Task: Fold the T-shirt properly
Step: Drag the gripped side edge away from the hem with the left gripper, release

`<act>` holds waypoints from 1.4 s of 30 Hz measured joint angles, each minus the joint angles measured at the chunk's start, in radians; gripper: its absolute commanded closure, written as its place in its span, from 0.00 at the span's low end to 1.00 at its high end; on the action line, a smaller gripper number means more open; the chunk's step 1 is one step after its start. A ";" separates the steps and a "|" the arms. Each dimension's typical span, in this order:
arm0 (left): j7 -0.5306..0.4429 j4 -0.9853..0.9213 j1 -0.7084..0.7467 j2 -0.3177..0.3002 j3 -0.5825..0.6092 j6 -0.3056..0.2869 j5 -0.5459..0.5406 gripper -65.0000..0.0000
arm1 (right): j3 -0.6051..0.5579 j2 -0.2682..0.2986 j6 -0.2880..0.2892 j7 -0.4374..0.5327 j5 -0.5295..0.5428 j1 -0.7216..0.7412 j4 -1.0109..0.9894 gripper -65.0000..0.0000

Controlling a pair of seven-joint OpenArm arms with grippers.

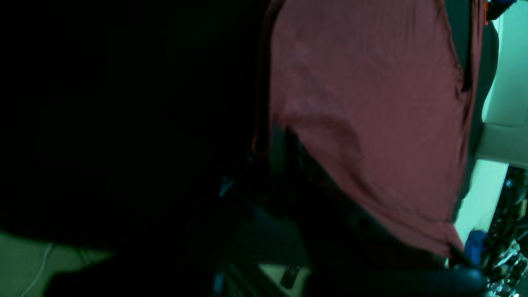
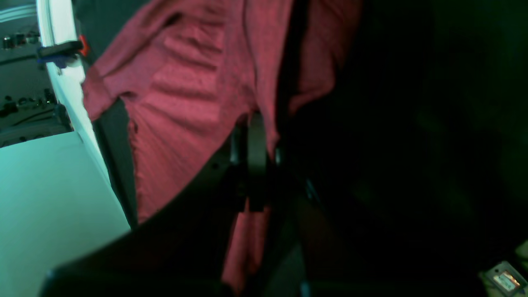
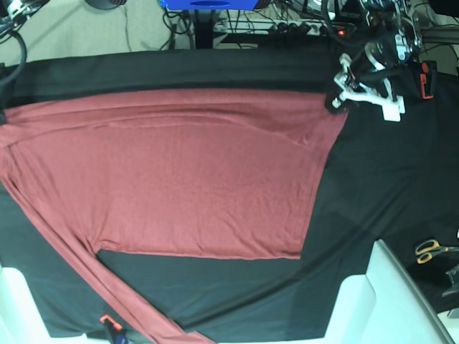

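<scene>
We look down on a table draped in a black cloth covering [image 3: 373, 186], with cables and equipment along its far edge and pale floor beyond. Spread nearly flat across the cloth lies the large brick-red long-sleeved T-shirt of thin knit fabric [image 3: 186, 179]. It fills the left and middle of the table, its body widest on the left and its straight hem running diagonally on the right. One long sleeve trails along the left side toward the near edge, ending close to a small orange-and-black clamp [image 3: 107, 320]. A few long creases run across the far part of the shirt.

At the far right corner of the shirt, the left gripper [image 3: 337, 97] with its white and black parts meets the fabric's corner. From the left wrist view, the gripper itself is lost in shadow [image 1: 284, 140], with the red cloth draping away from it; its jaws are together, apparently pinching the shirt's edge. At the far left edge of the base view, the right arm is barely in frame. Its wrist view shows the right gripper [image 2: 255, 136] with dark jaws closed on a fold of the red fabric, which bunches in ripples around them.

On the right, near the table's edge, yellow-handled scissors [image 3: 430, 249] lie on the black cloth, well apart from the shirt.
</scene>
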 measured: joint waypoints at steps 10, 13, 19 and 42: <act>-0.005 0.002 0.084 0.028 -0.002 0.000 0.001 1.00 | 0.001 0.001 0.000 -0.026 0.000 -0.031 0.000 1.00; -0.006 0.002 0.086 0.028 -0.002 0.000 0.001 1.00 | 0.001 0.003 0.000 -0.026 0.000 -0.035 0.000 1.00; -0.002 0.002 0.093 0.034 -0.027 -0.001 0.000 1.00 | 0.001 0.003 0.000 -0.026 0.000 -0.061 0.000 1.00; -0.004 -0.005 0.113 0.031 -0.058 -0.004 0.008 1.00 | 0.001 -0.032 -0.068 -0.022 0.004 -0.094 0.001 1.00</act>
